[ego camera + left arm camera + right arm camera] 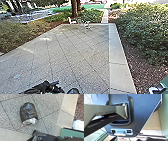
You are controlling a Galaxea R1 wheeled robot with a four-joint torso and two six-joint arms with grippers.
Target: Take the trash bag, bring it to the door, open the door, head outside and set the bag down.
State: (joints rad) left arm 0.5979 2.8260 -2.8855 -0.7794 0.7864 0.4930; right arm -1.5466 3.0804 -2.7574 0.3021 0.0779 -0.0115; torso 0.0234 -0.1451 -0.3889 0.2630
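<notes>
Speckled paving outdoors bears a black trash bag, its white-stuffed end toward the robot's dark bodywork, apparently below the nearer left gripper, whether spread or closed impossible to tell.

High head view forward over paving, left wrist downward (same paving), right wrist close on robot's plate
</notes>
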